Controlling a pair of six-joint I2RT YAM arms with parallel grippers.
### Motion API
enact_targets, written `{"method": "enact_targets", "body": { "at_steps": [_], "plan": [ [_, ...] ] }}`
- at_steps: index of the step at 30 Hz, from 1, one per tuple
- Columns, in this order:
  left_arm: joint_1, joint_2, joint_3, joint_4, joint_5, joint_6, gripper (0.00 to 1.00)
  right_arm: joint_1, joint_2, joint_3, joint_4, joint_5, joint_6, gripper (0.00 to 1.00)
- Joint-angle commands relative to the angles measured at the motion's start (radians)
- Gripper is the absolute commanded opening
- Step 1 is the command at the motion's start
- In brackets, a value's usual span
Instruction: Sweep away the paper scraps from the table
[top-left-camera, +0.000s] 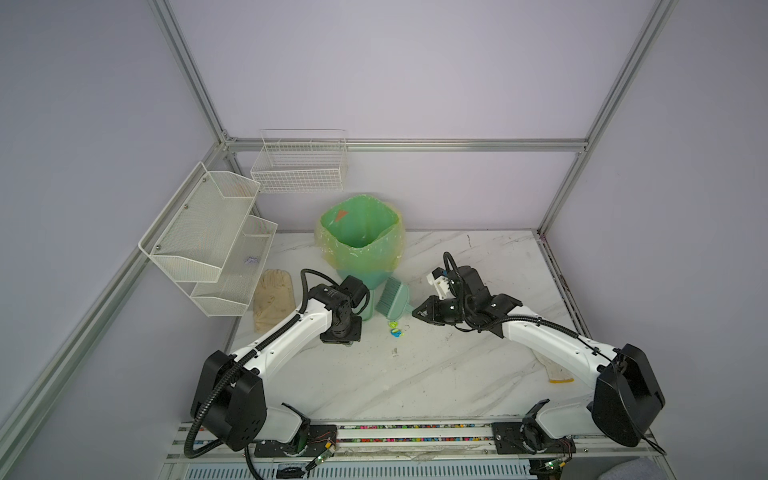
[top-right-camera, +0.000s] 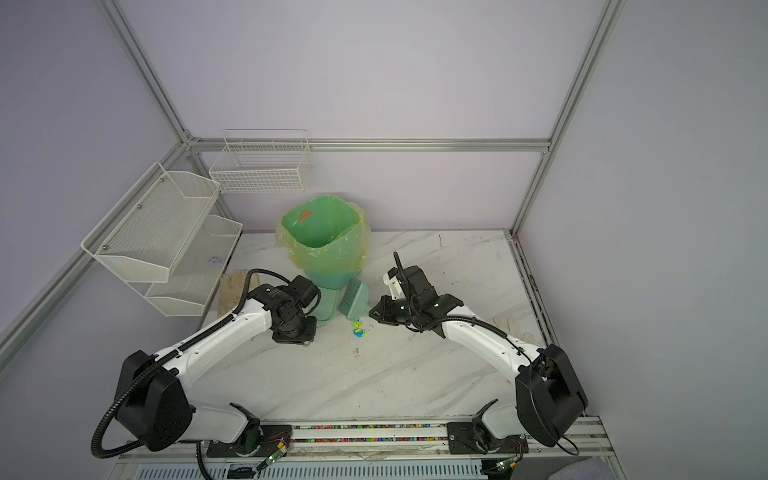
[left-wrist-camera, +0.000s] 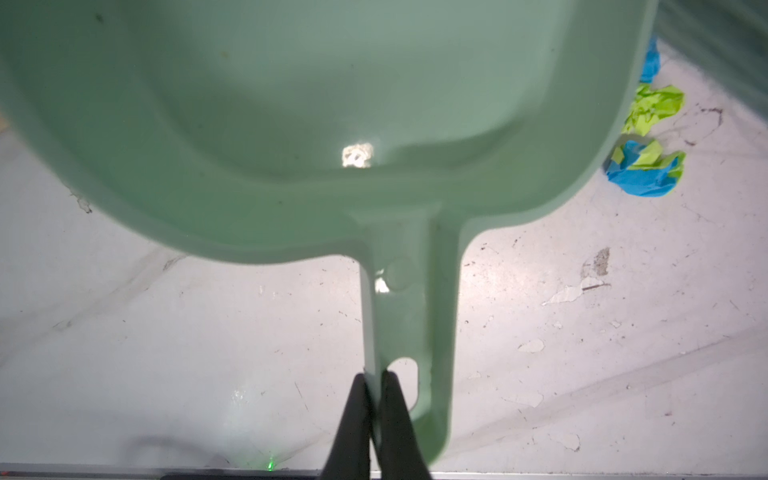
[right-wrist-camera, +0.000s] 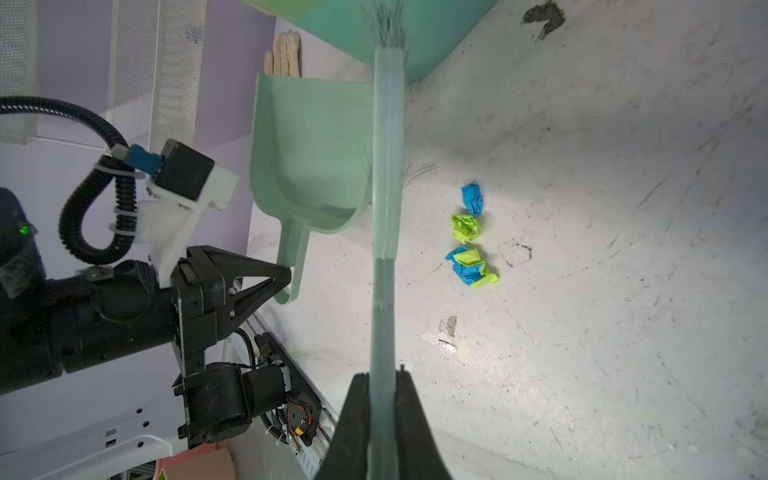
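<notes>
Three paper scraps (right-wrist-camera: 471, 266), blue and lime-green wads, lie close together on the white veined table (top-left-camera: 415, 382), seen in both top views (top-left-camera: 395, 328) (top-right-camera: 359, 328) and the left wrist view (left-wrist-camera: 642, 170). My left gripper (left-wrist-camera: 375, 376) is shut on the handle of a pale green dustpan (left-wrist-camera: 332, 104), whose side wall is just beside the scraps. My right gripper (right-wrist-camera: 384, 376) is shut on the handle of a green brush (right-wrist-camera: 386, 208). The brush head (top-left-camera: 392, 299) sits to the right of the dustpan (top-left-camera: 368, 307), just behind the scraps.
A green bin (top-left-camera: 361, 237) with a plastic liner stands right behind the dustpan and brush. A beige glove (top-left-camera: 272, 303) lies at the left, another glove (top-left-camera: 557, 372) under the right arm. Wire racks (top-left-camera: 208, 237) hang on the left wall. A grooved rail (top-left-camera: 415, 430) borders the front edge.
</notes>
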Motion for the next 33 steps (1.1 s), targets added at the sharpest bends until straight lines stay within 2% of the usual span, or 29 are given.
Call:
{"method": "enact_targets", "body": {
  "at_steps": [1, 9, 21, 33],
  "plan": [
    [-0.016, -0.036, -0.035, 0.004, 0.002, -0.031, 0.00, -0.017, 0.005, 0.028, -0.062, 0.031, -0.048, 0.00],
    [-0.069, -0.070, -0.042, -0.029, 0.009, -0.040, 0.00, -0.032, 0.022, 0.145, -0.218, 0.130, -0.149, 0.00],
    [-0.127, -0.124, -0.086, -0.046, 0.053, -0.069, 0.00, -0.038, 0.063, 0.225, -0.348, 0.273, -0.244, 0.00],
    [-0.188, -0.168, -0.121, -0.039, 0.188, -0.082, 0.00, -0.038, 0.103, 0.304, -0.471, 0.425, -0.343, 0.00]
  ]
}}
